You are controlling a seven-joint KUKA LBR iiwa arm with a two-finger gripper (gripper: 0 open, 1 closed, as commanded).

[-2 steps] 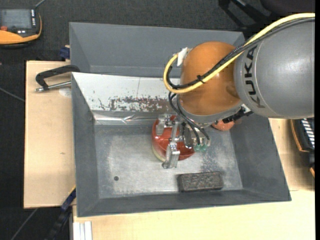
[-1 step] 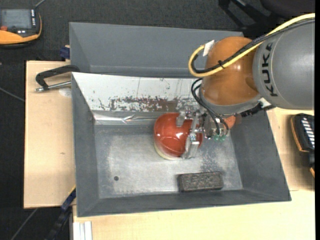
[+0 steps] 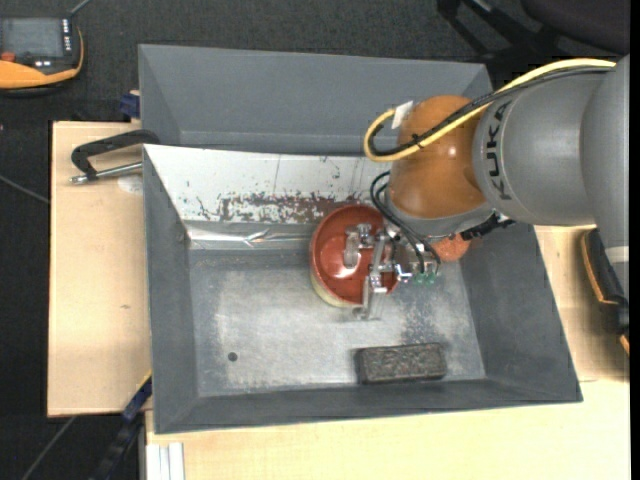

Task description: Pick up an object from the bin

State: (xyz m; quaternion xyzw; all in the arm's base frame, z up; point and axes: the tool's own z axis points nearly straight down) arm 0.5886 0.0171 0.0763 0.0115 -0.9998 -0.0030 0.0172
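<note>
Currently, in the camera view, you see the arm (image 3: 560, 138) coming in from the right, with its orange wrist cover (image 3: 435, 168) hanging above the back right part of the grey bin (image 3: 170, 298). Below that cover, the end effector (image 3: 372, 268) sits directly over a round red bowl-like thing (image 3: 330, 253). This thing lies near the middle of the bin floor, toward the back wall, and has a pale edge along its lower left rim. The metal parts of the end effector overlap the right half of the red thing. You cannot tell from this angle whether the end effector is wide, narrow or gripping that rim. Nearer to you, well apart from the red thing, a dark grey rectangular block (image 3: 401, 362) lies flat along the front wall, slightly right of centre. Just right of the end effector you can see a small orange-red piece (image 3: 452, 248); whether it belongs to the wrist or lies in the bin is unclear. Brown speckles (image 3: 270, 206) mark the back wall to the left of the red thing.
</note>
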